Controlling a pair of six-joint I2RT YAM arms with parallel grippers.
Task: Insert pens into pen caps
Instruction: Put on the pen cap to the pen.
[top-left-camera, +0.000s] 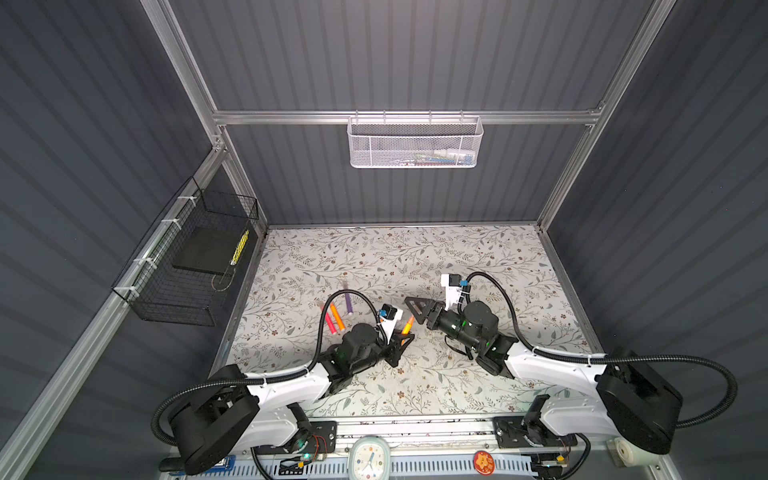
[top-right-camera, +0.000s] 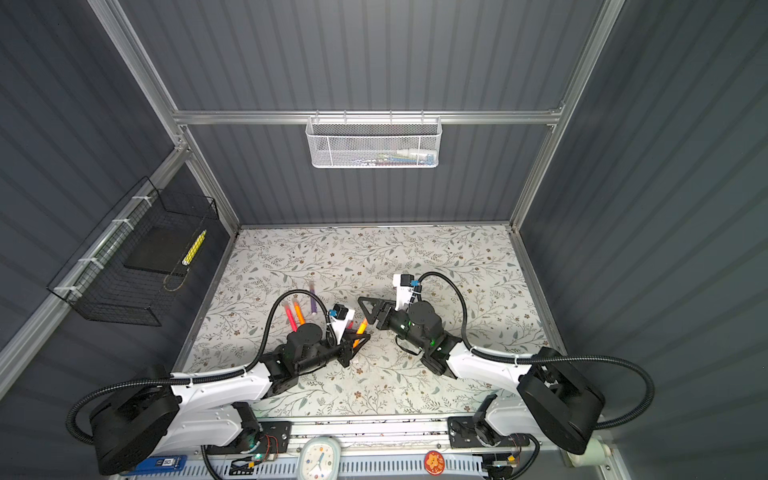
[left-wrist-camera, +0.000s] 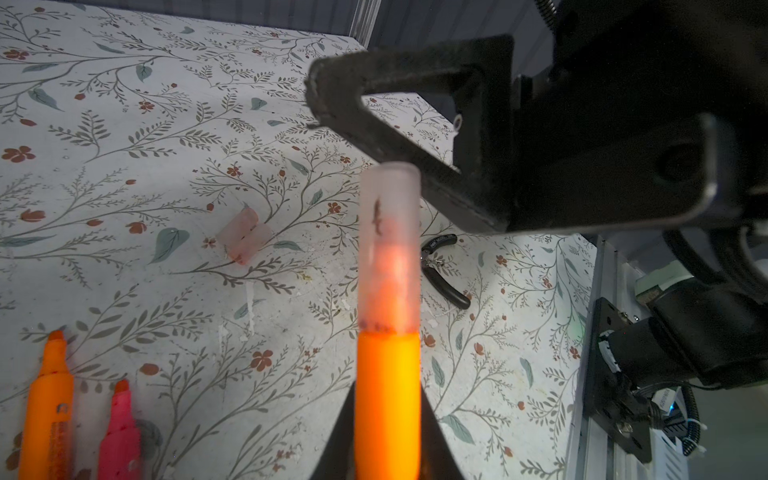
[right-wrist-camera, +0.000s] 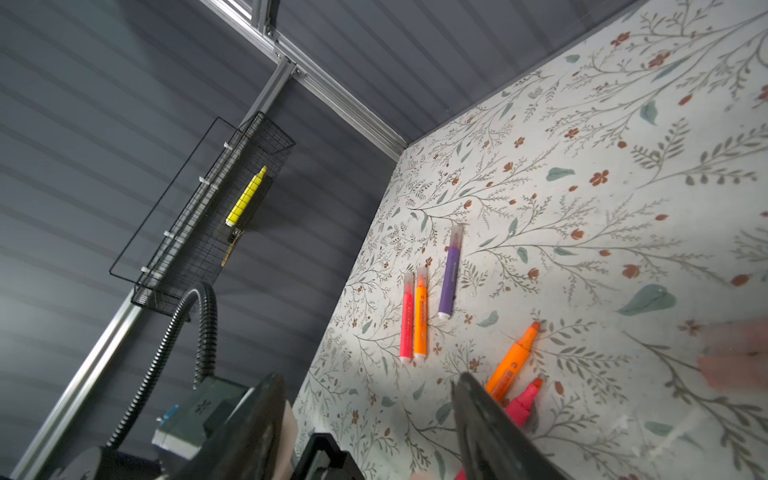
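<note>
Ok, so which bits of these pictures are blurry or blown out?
Left wrist view: the held orange pen glows overexposed, its cap looks blurred. Right wrist view: a pinkish smear at the frame edge is too blurred to identify. Both top views: sharp throughout.

Orange pen (left-wrist-camera: 387, 374) capped, held in left tool (left-wrist-camera: 387, 432), loose caps (left-wrist-camera: 243, 237) beyond

You see: orange pen (left-wrist-camera: 388, 395) raised, translucent cap (left-wrist-camera: 388, 249) seated on its tip; three capped pens (right-wrist-camera: 420, 311) lying side by side; two uncapped pens (left-wrist-camera: 48, 407), orange and pink; loose caps (left-wrist-camera: 243, 241) nearby.
</note>
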